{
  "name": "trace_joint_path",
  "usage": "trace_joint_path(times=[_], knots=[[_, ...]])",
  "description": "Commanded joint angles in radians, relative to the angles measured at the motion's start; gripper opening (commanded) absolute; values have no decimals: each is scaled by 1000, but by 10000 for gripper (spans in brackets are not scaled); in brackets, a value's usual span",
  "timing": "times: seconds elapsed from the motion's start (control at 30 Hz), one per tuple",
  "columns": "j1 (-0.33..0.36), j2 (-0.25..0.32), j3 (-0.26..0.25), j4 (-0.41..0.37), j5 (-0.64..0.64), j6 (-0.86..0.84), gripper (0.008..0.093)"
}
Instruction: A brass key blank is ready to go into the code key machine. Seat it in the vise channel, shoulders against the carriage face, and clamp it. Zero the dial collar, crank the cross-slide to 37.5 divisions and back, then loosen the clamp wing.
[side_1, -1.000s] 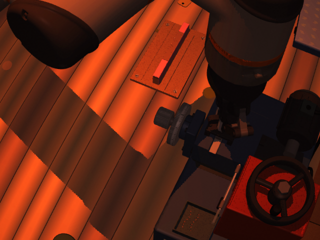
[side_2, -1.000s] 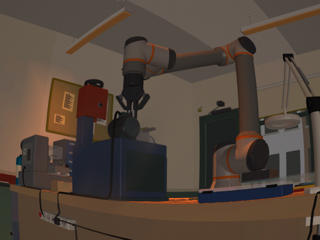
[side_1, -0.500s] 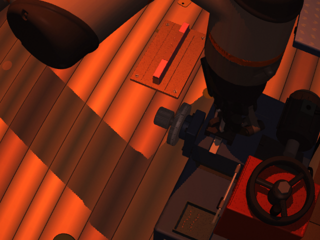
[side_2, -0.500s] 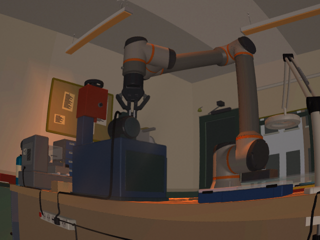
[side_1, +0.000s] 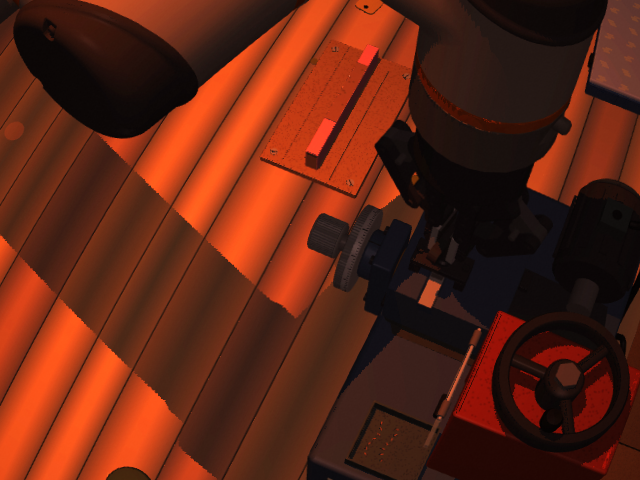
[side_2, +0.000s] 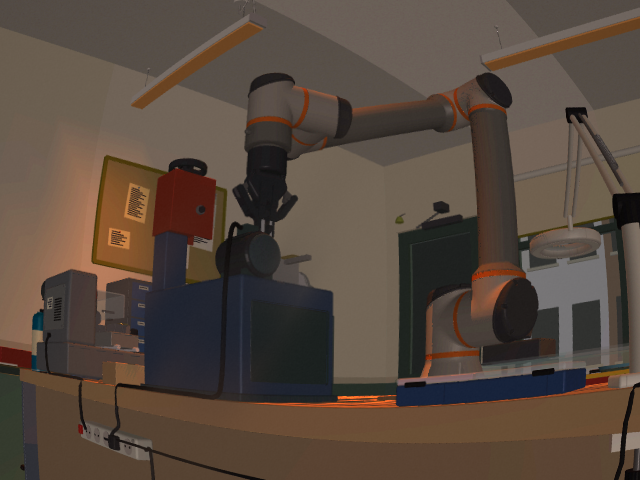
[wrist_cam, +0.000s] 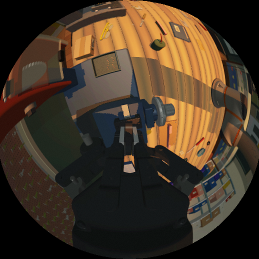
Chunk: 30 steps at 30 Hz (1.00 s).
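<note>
My gripper points straight down over the vise of the blue code key machine, just behind the cross-slide. The graduated dial collar and its knurled crank knob stick out from the carriage on the side toward the bench. A pale strip of the vise channel shows just past my fingertips. A small dark brownish piece, which looks like the clamp wing, sits between my fingers, and its shape is mostly hidden. The gripper is closed on that piece.
The machine's red housing with a black handwheel stands beside the vise, and a black motor sits behind it. An orange tray with a red bar lies on the bench near the crank knob. My own arm overhangs the bench.
</note>
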Motion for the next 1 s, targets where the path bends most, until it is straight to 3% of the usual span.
trace_joint_path(times=[0.0, 0.57, 0.97], knots=[[0, 0, -1, 0, 0, -30, 80], [0, 0, -1, 0, 0, -576, 80], [0, 0, -1, 0, 0, -871, 80]])
